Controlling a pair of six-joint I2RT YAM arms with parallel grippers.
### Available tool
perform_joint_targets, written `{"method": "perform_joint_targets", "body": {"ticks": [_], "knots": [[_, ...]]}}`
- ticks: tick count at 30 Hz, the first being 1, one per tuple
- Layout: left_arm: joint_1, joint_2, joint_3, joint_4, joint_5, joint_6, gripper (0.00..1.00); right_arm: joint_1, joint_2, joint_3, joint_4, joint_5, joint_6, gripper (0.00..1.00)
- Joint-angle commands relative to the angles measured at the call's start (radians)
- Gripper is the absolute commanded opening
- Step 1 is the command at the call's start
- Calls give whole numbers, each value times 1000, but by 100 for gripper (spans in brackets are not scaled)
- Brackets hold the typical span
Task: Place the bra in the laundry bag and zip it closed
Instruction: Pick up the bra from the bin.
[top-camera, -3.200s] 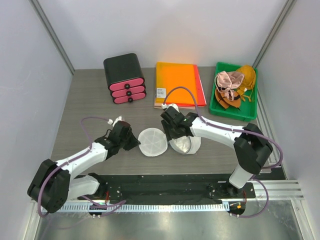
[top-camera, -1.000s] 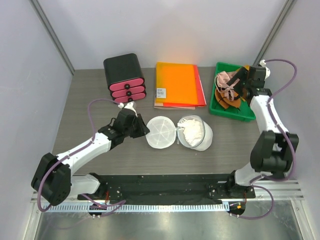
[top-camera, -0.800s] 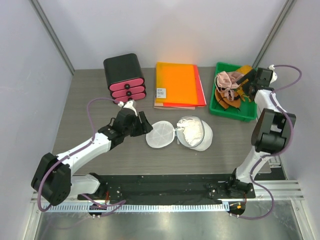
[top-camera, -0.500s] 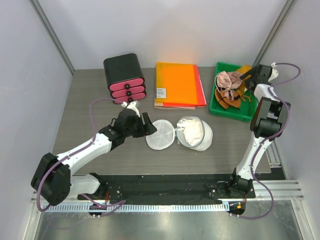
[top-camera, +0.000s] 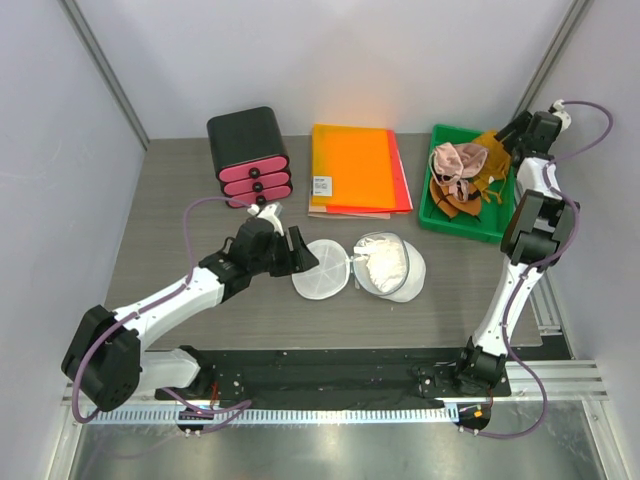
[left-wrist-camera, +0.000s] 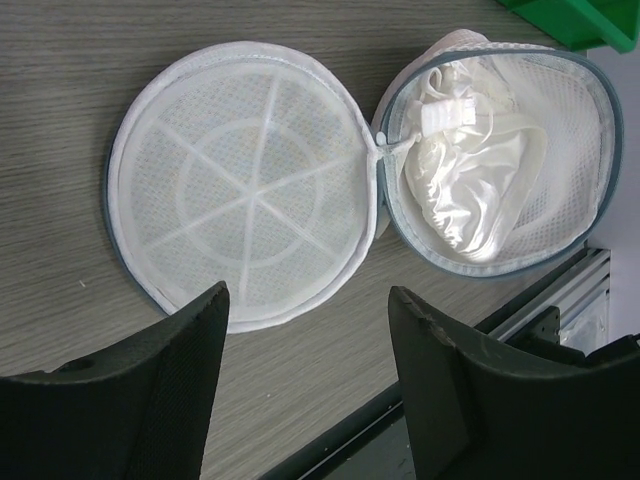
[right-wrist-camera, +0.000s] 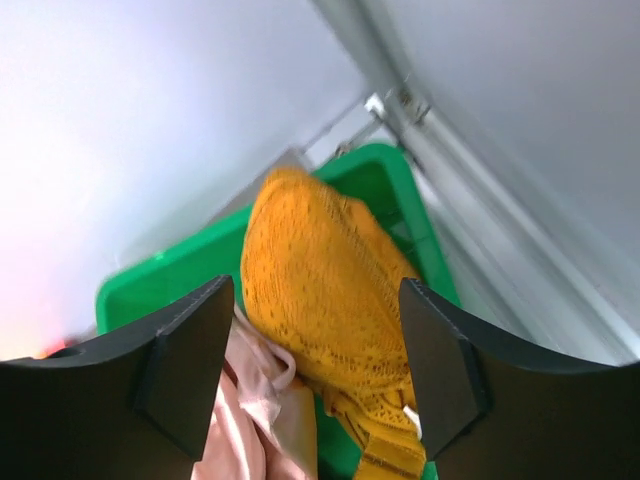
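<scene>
The laundry bag (top-camera: 322, 268) lies open on the table as two round white mesh halves joined at a hinge. Its left half (left-wrist-camera: 245, 185) is flat and empty, with spoke-like ribs. The right half (left-wrist-camera: 560, 120) holds a white bra (left-wrist-camera: 470, 195) inside its grey zipper rim. My left gripper (top-camera: 303, 252) hovers open just left of the empty half, touching nothing (left-wrist-camera: 305, 310). My right gripper (top-camera: 515, 133) is open over the far right corner of the green bin, above an orange lace bra (right-wrist-camera: 320, 270), with nothing between its fingers (right-wrist-camera: 315, 295).
The green bin (top-camera: 437, 212) at the back right also holds a pink bra (top-camera: 455, 160). Orange folders (top-camera: 355, 165) lie at the back centre. A black drawer unit with pink fronts (top-camera: 248, 155) stands at the back left. The cell's right wall frame is close to my right gripper.
My left gripper has opened and edged right toward the bag's empty half. The right arm swung from the bag to the bin's far right corner. The bag has moved slightly.
</scene>
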Motion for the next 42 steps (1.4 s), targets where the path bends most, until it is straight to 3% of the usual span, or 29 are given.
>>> {"method": "perform_joint_targets", "body": {"ticks": [1,8,10,17,21,24,26,33,36,39,40,42], "knots": [[-8,-13,13,49,30,-12,65,12,14,25,30,-136,-72,75],[-13,-30,16,48,32,-16,64,13,-24,-104,98,-204,-79,70],[-16,-31,17,49,30,-18,64,15,-18,-110,87,-225,-66,66],[-30,-48,22,37,32,-19,63,36,-19,-116,78,-213,-84,64],[-33,-59,24,31,21,-19,62,41,-44,-121,52,-185,-69,42],[-34,-50,31,29,21,-13,63,49,-68,-144,66,-172,-67,38],[-34,-40,34,29,22,-15,63,49,-65,-119,47,-179,-64,22],[-43,-21,45,46,22,-12,62,58,-97,-82,46,-241,8,16],[-43,-2,57,48,35,-7,62,70,-130,-87,15,-219,36,15],[-43,1,56,49,42,-6,62,76,-170,-104,-35,-183,43,9],[-43,-1,56,48,42,-4,63,79,-203,-108,-49,-157,30,2],[-43,-11,51,48,42,-5,62,85,-245,-105,-88,-91,16,1]]}}
